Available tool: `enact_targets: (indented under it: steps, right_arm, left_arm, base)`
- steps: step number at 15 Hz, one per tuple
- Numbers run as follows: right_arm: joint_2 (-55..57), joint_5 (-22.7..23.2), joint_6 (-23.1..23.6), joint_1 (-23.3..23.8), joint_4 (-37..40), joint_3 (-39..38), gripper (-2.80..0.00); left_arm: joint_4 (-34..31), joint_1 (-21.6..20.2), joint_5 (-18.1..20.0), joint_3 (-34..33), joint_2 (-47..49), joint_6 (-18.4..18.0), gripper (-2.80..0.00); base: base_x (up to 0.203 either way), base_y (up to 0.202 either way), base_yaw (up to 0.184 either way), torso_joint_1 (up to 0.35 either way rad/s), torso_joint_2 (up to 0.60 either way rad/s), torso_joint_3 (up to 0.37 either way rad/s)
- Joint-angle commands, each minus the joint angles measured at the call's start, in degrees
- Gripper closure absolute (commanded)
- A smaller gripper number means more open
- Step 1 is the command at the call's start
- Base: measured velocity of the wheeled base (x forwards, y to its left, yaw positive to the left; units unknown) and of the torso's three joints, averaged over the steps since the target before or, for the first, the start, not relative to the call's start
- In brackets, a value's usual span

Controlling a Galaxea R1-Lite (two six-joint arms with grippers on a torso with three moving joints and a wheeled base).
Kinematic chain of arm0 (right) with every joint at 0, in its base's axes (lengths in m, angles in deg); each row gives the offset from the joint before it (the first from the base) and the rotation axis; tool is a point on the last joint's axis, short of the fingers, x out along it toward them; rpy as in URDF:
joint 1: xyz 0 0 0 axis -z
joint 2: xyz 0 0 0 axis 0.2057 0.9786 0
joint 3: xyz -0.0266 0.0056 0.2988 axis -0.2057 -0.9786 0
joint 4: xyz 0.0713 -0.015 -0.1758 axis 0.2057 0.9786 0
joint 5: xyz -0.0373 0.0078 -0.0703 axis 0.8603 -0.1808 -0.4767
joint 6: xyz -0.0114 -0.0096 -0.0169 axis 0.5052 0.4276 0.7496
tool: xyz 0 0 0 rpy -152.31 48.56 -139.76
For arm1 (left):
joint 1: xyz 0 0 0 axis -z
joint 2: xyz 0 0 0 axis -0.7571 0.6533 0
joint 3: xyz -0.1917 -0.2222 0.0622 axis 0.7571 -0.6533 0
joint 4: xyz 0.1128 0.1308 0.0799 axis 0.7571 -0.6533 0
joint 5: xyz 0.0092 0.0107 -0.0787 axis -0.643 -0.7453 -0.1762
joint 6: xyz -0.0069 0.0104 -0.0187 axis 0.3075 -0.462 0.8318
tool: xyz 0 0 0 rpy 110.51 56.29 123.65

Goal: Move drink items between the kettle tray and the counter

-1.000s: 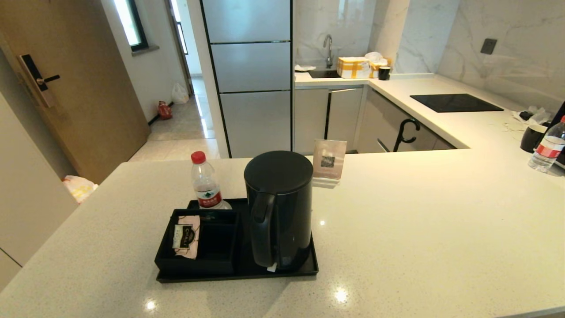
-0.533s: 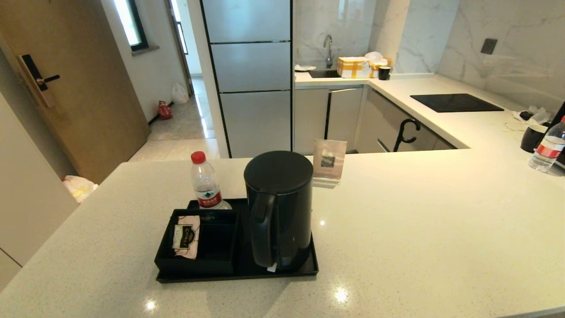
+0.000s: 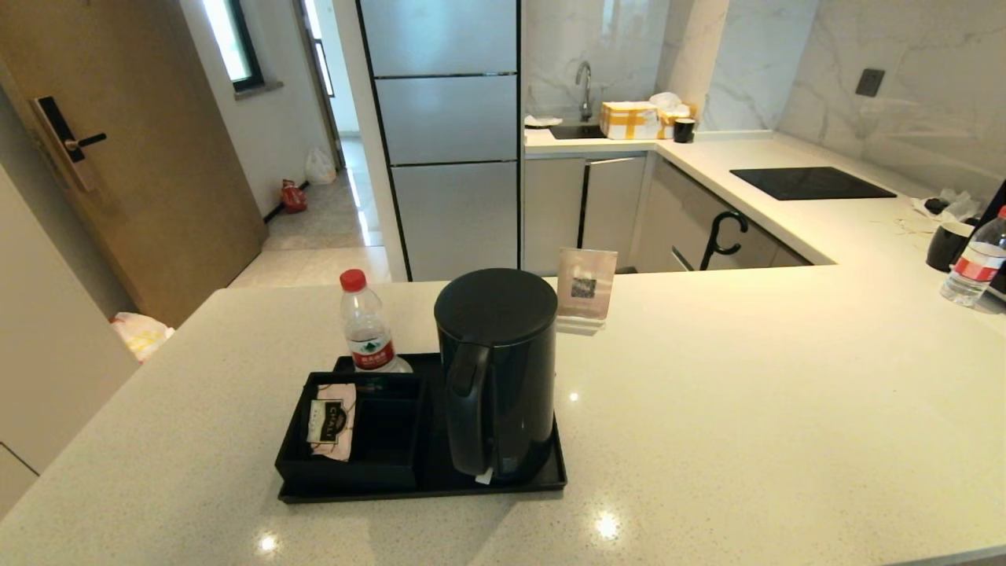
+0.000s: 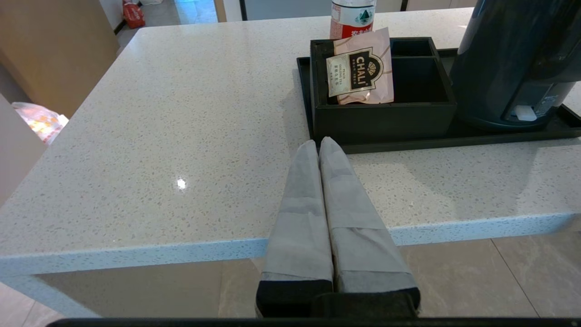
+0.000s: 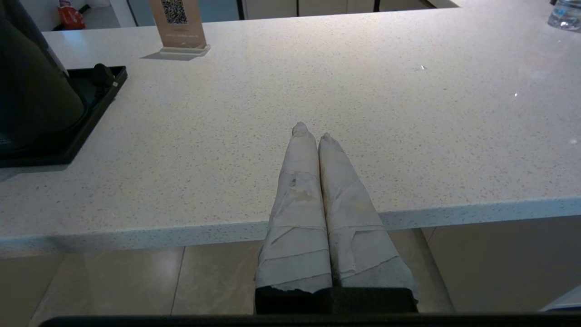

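The black kettle (image 3: 497,369) stands upright on the right side of the black tray (image 3: 542,478), handle toward me. The CHALI tea sachet (image 3: 331,420) leans in the left cell of the tray's compartment box (image 3: 377,460). The tray rests on the beige speckled counter (image 3: 747,409). My left gripper (image 4: 319,143) is shut and empty, hovering at the counter's near edge just short of the tray, with the sachet (image 4: 361,68) and kettle (image 4: 508,63) beyond it. My right gripper (image 5: 312,131) is shut and empty over bare counter, to the right of the kettle (image 5: 32,86). Neither gripper shows in the head view.
A red-capped water bottle (image 3: 366,324) stands at the tray's far left corner. A small QR card stand (image 3: 585,287) sits behind the kettle. At the far right are a black mug (image 3: 948,244) and another bottle (image 3: 974,263); a black cooktop (image 3: 809,182) lies further back.
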Motion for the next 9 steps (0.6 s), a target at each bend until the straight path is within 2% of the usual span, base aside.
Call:
enact_targets:
  steps: [1,4,9]
  right_arm:
    - [0.1,0.0,-1.1,0.0,-0.1,0.0,0.0]
    - [0.2,-0.2,-3.4,0.0,-0.3,0.0,0.0]
    - [0.1,-0.2,-3.3,0.0,-0.2,0.0,0.0]
  left_arm:
    - [-0.1,0.0,0.0,0.0,0.1,-0.1,0.0]
    - [0.0,0.0,0.0,0.0,0.1,0.0,0.0]
    - [0.0,0.0,0.0,0.0,0.1,0.0,0.0]
  base:
    - [0.0,0.0,0.0,0.0,0.0,0.0]
    - [0.0,0.0,0.0,0.0,0.0,0.0]
    - [0.0,0.0,0.0,0.0,0.0,0.0]
